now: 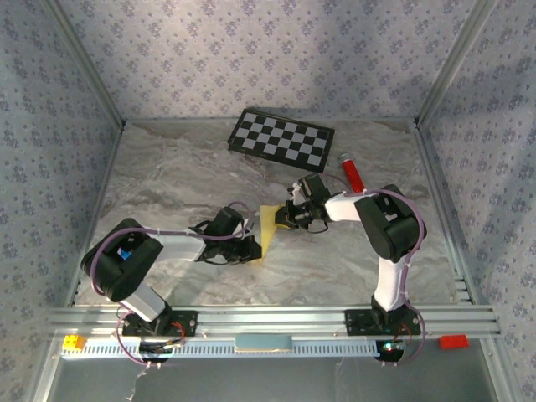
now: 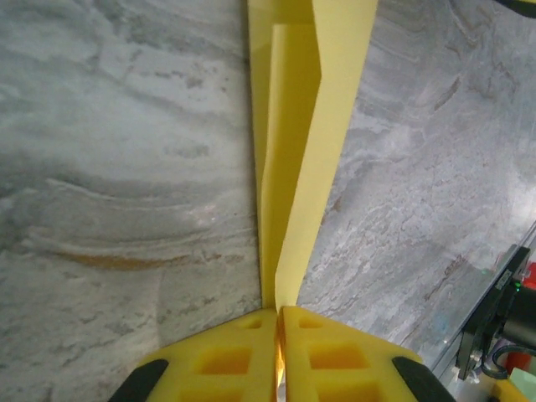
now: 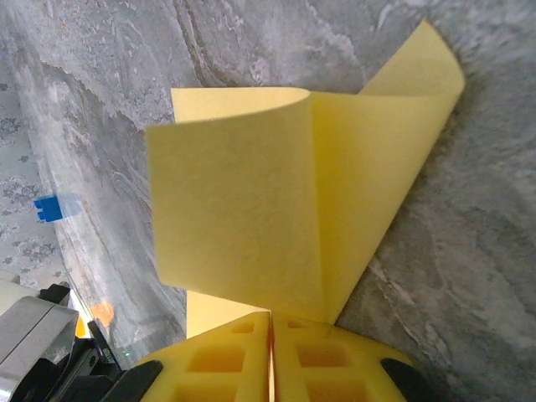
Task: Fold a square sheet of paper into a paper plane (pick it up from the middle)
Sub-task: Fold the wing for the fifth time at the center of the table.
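Observation:
The square sheet of paper point(image 1: 269, 228) is pale yellow and hangs between both grippers, just above the marble table's middle. It is no pointed paper plane. My left gripper point(image 1: 254, 249) is shut on its near lower edge. In the left wrist view the sheet point(image 2: 293, 151) runs away from the closed fingertips point(image 2: 279, 311) as a narrow lengthwise fold standing on edge. My right gripper point(image 1: 287, 219) is shut on the opposite edge. In the right wrist view the paper point(image 3: 251, 201) curls over in a loose roll above the closed gripper point(image 3: 270, 316).
A black-and-white checkerboard panel point(image 1: 282, 138) lies at the back of the table. A red tube point(image 1: 351, 173) lies right of it, behind the right arm. A yellow block point(image 1: 74, 342) and a red block point(image 1: 453, 341) sit on the front rail.

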Robot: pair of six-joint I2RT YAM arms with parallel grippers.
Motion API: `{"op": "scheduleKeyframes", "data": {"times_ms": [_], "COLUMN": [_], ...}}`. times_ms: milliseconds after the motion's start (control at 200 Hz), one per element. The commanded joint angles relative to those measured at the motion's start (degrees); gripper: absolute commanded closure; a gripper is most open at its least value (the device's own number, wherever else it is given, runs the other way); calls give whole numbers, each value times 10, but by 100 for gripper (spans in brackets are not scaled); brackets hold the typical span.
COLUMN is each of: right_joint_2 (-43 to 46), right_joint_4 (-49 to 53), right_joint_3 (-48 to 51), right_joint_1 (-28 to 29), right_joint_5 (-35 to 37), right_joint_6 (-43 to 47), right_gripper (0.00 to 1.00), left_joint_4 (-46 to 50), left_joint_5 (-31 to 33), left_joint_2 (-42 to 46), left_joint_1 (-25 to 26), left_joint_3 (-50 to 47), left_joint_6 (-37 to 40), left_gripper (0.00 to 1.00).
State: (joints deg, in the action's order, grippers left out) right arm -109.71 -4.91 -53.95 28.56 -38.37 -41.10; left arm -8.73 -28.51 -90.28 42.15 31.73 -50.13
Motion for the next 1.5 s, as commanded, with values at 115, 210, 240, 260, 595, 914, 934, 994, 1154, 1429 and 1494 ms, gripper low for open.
{"op": "scheduleKeyframes", "data": {"times_ms": [115, 210, 240, 260, 595, 914, 934, 994, 1154, 1429, 1494], "right_joint_2": [-31, -31, -31, -31, -33, -31, -31, -31, -31, -31, -30], "right_joint_4": [51, 53, 53, 53, 55, 56, 56, 57, 58, 55, 55], "right_joint_3": [9, 6, 6, 5, 2, 1, 1, 1, 3, 3, 4], "right_joint_1": [9, 9, 10, 10, 12, 12, 12, 13, 13, 12, 12], "right_joint_5": [42, 42, 43, 43, 44, 47, 47, 46, 48, 48, 48], "right_joint_6": [-4, -4, -4, -5, -6, -6, -7, -7, -7, -8, -8], "right_gripper": [90, 89, 90, 90, 89, 90, 90, 90, 90, 90, 90], "left_joint_4": [84, 83, 84, 86, 108, 109, 105, 105, 120, 118, 120], "left_joint_5": [7, 5, 6, 6, 51, 38, 33, 23, 18, 51, 60], "left_joint_2": [2, 7, 11, 14, 109, 93, 83, 55, -18, -69, -74], "left_joint_1": [7, 8, 7, 8, 8, 6, 6, 6, 7, 5, 5], "left_joint_3": [-24, -24, -24, -24, -21, 90, 99, 127, 173, 175, 169], "left_joint_6": [3, 3, 3, 3, -2, 27, 26, 30, 39, 44, 46], "left_gripper": [99, 96, 92, 90, 73, 91, 91, 93, 97, 99, 99]}}
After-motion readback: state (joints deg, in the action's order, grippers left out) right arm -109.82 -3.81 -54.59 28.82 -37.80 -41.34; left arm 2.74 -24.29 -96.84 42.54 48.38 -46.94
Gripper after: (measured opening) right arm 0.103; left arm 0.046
